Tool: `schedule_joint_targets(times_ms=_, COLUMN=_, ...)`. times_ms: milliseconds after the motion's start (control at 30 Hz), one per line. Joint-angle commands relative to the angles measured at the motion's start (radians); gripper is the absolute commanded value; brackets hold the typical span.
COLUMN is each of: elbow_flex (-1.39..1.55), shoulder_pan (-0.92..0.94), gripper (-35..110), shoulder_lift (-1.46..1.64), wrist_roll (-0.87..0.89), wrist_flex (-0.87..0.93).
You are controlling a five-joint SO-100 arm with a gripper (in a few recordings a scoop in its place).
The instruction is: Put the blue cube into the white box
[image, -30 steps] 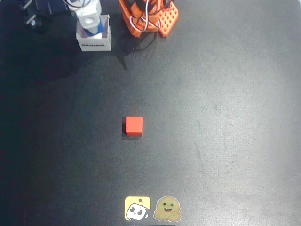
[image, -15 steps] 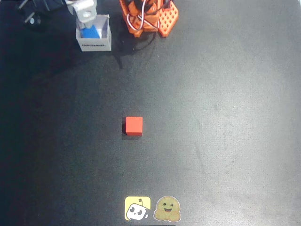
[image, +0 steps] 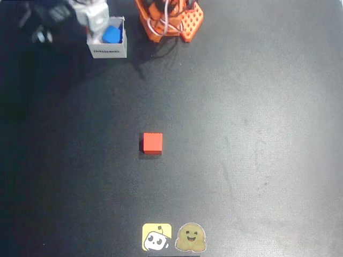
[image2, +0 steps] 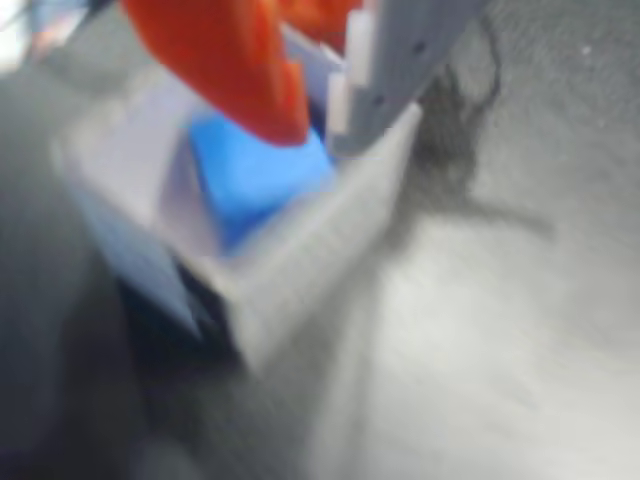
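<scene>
The blue cube [image: 111, 35] lies inside the white box [image: 107, 51] at the table's top left, tilted toward the box's right wall. My gripper [image: 92, 19] hangs over the box's upper left corner, off the cube. The wrist view is blurred: the blue cube [image2: 255, 175] rests in the box [image2: 300, 270], just below my gripper [image2: 318, 125]. The orange finger [image2: 230, 60] and the pale finger [image2: 400, 50] stand slightly apart with nothing between them.
A red cube [image: 153, 143] sits near the table's middle. The arm's orange base [image: 169, 19] stands right of the box. Two stickers [image: 157, 236] [image: 191, 237] lie at the front edge. Dark parts [image: 40, 24] of the arm hang left of the box.
My gripper let go of the blue cube and rose out of the box, drifting up and left. The cube stays in the box, now leaning toward its right side.
</scene>
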Motion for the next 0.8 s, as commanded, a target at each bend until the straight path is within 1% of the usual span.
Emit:
schedule_joint_targets(times_ms=0, elbow_flex=-0.112, shoulder_pan=-0.186, gripper=0, shoulder_lift=-0.026, wrist_roll=-0.063, wrist_flex=-0.029)
schedule_joint_targets(times_ms=100, elbow_flex=-0.167, shoulder_pan=-0.367, gripper=0, shoulder_lift=-0.06, wrist_roll=-0.098, wrist_flex=-0.069)
schedule_joint_targets(times_ms=167, elbow_flex=-0.17, shoulder_pan=-0.48, gripper=0, shoulder_lift=-0.069, wrist_roll=-0.143, wrist_flex=-0.11)
schedule_joint_targets(times_ms=233, elbow_flex=-0.158, shoulder_pan=-0.594, gripper=0, shoulder_lift=-0.067, wrist_roll=-0.152, wrist_flex=-0.135)
schedule_joint_targets(times_ms=333, elbow_flex=-0.155, shoulder_pan=-0.733, gripper=0, shoulder_lift=-0.049, wrist_roll=-0.186, wrist_flex=-0.135)
schedule_joint_targets(times_ms=500, elbow_flex=-0.109, shoulder_pan=-0.91, gripper=0, shoulder_lift=0.063, wrist_roll=-0.256, wrist_flex=-0.114)
schedule_joint_targets(times_ms=633, elbow_flex=0.032, shoulder_pan=-1.034, gripper=0, shoulder_lift=0.252, wrist_roll=-0.252, wrist_flex=-0.127)
schedule_joint_targets(times_ms=767, elbow_flex=0.156, shoulder_pan=-1.103, gripper=0, shoulder_lift=0.436, wrist_roll=-0.244, wrist_flex=-0.149)
